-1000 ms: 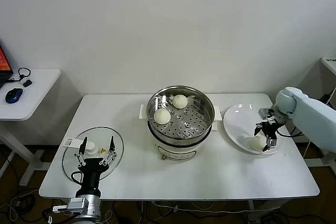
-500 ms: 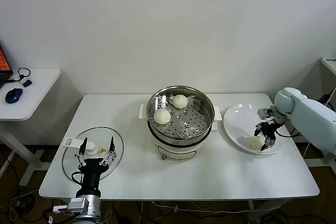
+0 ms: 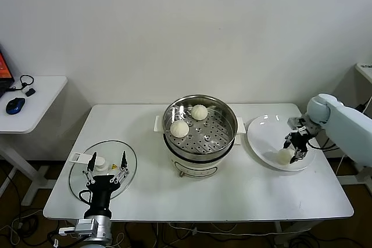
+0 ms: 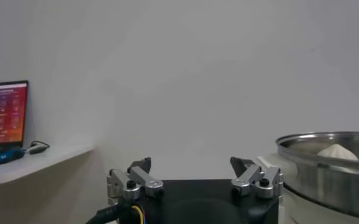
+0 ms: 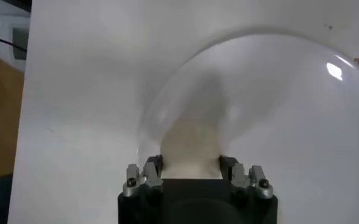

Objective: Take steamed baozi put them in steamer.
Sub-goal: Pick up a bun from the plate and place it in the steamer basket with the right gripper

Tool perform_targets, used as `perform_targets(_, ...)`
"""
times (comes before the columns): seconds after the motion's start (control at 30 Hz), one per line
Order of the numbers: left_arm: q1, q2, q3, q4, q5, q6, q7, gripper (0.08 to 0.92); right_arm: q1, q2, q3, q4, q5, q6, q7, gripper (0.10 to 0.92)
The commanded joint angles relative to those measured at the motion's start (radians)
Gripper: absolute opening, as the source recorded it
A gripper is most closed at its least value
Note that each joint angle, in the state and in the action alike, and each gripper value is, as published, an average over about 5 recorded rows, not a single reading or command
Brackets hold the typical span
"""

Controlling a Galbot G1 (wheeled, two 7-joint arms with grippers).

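Observation:
Two steamed baozi [image 3: 179, 128] [image 3: 199, 111] lie on the perforated tray of the shiny steamer [image 3: 199, 143] at the table's middle. A third baozi [image 3: 283, 156] sits on the white plate [image 3: 264, 132] at the right, and my right gripper [image 3: 293, 148] is down on it. In the right wrist view that baozi [image 5: 191, 143] fills the gap of the right gripper [image 5: 191, 165], both fingers pressed to its sides on the plate [image 5: 289, 122]. My left gripper [image 3: 106, 164] waits open at the front left; the left wrist view shows the left gripper [image 4: 191, 167] holding nothing, with the steamer [image 4: 325, 179] beside it.
A round glass lid [image 3: 78, 172] lies flat under the left gripper near the table's front left edge. A small side table [image 3: 35, 94] with a blue mouse [image 3: 15, 105] stands to the left. The plate sits close to the table's right edge.
The right gripper's fingers have closed in from wide open onto the baozi on the plate, and the hand has shifted slightly. The left arm has not moved.

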Motion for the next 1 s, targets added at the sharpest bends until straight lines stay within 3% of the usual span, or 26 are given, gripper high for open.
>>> perform_targets(0.03,-0.002,0.002,0.002,-0.001,0.001,0.002,0.001,0.823,0.227,-0.042,-0.161,0.158,0.076,0.036,-0.007,0.617)
perform_targets(0.5,0.004,0.002,0.000,-0.011,0.006,0.002,0.001,0.823,0.685,0.064,-0.388,0.426,0.121,0.210,-0.021,0.611)
perform_targets(1.0,0.006,0.002,-0.013,-0.019,0.004,0.001,0.000,0.823,0.745,0.241,-0.380,0.625,0.146,0.255,0.001,0.611)
